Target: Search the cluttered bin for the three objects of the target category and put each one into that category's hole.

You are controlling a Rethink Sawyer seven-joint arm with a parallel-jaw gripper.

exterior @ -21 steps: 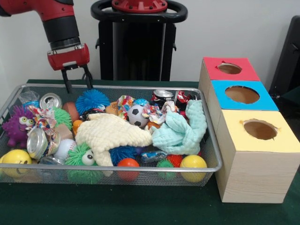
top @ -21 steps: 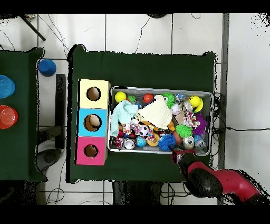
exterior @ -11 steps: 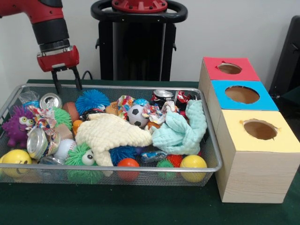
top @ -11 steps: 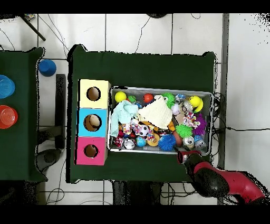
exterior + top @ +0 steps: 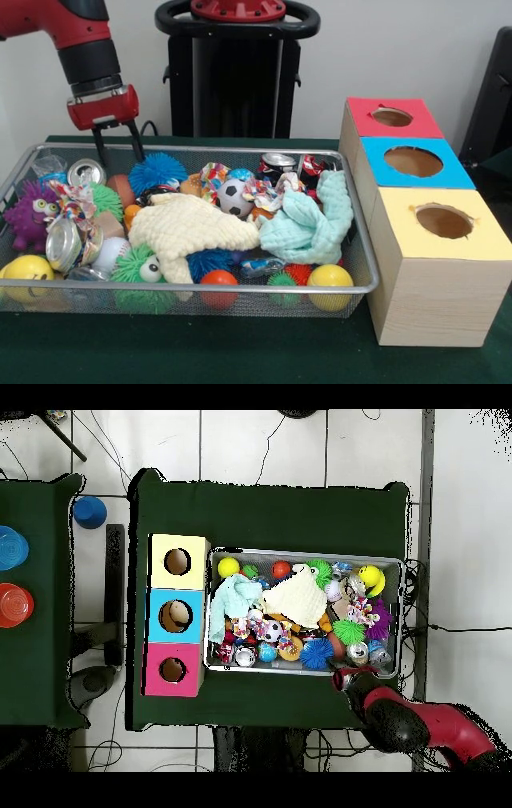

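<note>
The arm reaches the bin's bottom edge; three boxes touch the bin's left side.

Open air above the packed wire bin, toys and cloths crowding every gap inside.

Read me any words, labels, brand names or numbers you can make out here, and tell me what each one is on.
No text can be read.
Cans in the bin: printing too blurred to read.
Boxes: colored tops only, no lettering.
Gripper: no markings visible.
</note>
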